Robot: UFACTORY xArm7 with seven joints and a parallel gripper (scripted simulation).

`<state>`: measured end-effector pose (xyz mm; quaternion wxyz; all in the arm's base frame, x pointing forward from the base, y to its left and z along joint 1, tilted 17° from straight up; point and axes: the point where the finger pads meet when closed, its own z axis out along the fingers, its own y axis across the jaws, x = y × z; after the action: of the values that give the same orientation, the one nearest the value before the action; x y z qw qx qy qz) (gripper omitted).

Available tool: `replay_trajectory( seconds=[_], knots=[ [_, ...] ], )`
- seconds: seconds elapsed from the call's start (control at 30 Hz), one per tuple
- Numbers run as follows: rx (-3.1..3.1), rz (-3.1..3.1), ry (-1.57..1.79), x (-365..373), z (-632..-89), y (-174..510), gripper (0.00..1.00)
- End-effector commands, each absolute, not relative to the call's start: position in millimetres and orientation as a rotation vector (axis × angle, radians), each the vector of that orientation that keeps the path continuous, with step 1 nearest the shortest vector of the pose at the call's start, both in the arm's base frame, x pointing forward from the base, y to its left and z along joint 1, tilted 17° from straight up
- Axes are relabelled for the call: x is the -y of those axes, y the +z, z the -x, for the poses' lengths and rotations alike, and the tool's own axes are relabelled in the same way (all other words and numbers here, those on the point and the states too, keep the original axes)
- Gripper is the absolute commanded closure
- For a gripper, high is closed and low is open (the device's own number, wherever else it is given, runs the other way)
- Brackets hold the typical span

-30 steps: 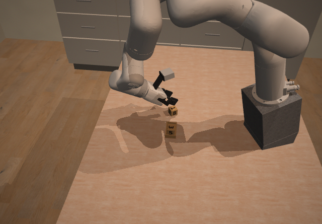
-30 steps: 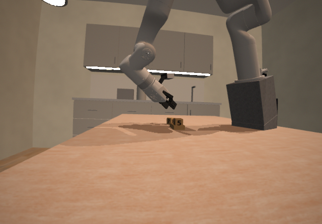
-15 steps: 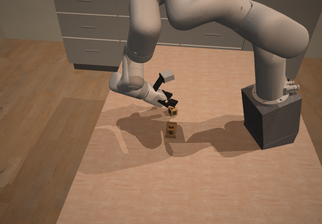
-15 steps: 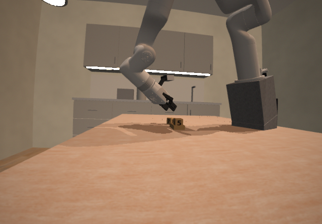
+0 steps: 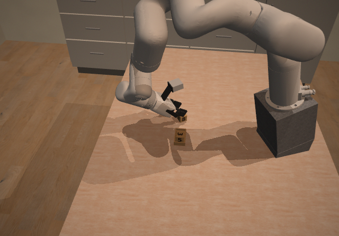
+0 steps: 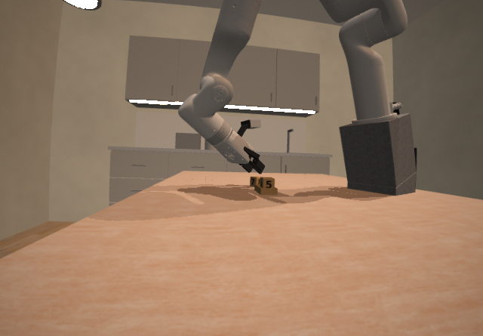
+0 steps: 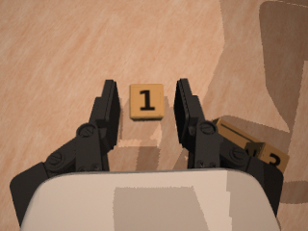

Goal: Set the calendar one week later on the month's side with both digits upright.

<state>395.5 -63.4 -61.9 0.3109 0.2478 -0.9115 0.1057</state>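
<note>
Wrist view shows the claw half open with nothing between its black fingers; a wooden cube with a 1 on its face lies on the table in the gap ahead of them, untouched. Lower right of that frame, the tray peeks out behind the right finger. From the top camera, the tray sits just below the claw near frame centre, holding one cube marked 3 and 5. At right stands the arm's dark pedestal.

Loose cube tabletop, tray nearby
</note>
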Motion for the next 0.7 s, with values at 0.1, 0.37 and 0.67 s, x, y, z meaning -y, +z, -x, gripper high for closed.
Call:
replay_trajectory(
  seconds=[0.1,0.37,0.67],
  knots=[
    [2.409,-0.653,0.280,62.1,-401.0,-75.9,0.51],
    [2.409,-0.653,0.280,60.9,-403.7,-85.6,0.51],
    [2.409,-0.653,0.280,59.8,-406.4,-95.1,0.51]
  ],
)
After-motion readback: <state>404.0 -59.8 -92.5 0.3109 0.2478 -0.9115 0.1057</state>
